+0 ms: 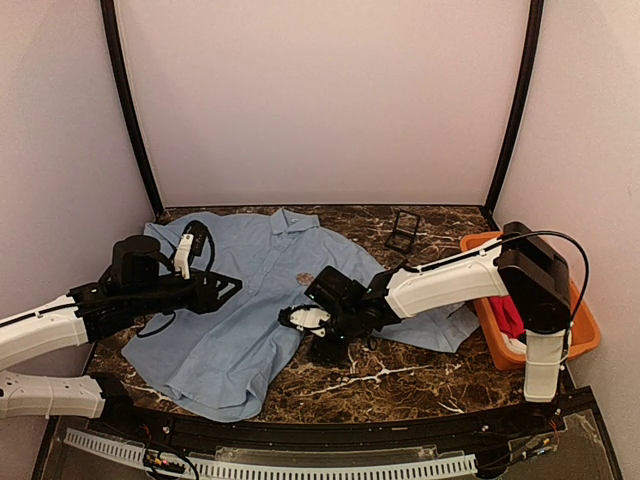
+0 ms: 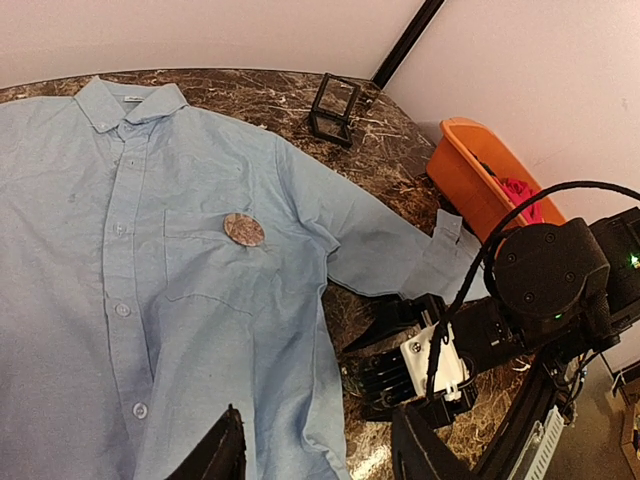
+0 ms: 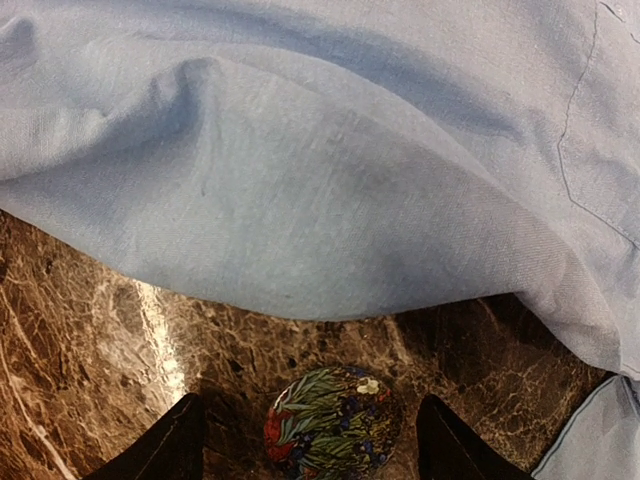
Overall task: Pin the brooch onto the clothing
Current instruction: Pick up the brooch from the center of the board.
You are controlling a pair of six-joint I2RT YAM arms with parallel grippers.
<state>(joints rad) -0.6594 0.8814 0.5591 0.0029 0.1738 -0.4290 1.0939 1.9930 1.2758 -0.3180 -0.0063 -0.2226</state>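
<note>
The clothing, a light blue shirt (image 1: pixel 240 320), lies spread flat on the marble table with its collar at the back. A round brownish brooch (image 2: pixel 244 229) sits on its chest pocket. A second round brooch (image 3: pixel 330 428) with a flower pattern lies on bare marble just off the shirt's hem (image 3: pixel 300 240). My right gripper (image 3: pixel 310 405) is low over it, one finger on each side with gaps showing, open. My left gripper (image 2: pixel 325 455) hovers open above the shirt's lower front, nothing between its fingers. In the top view the right gripper (image 1: pixel 327 340) is at the shirt's right edge.
An orange bin (image 1: pixel 478 242) holding a red garment (image 1: pixel 510 315) stands at the table's right edge. A small black frame stand (image 1: pixel 403 232) is at the back right. Enclosure walls close in the back and sides.
</note>
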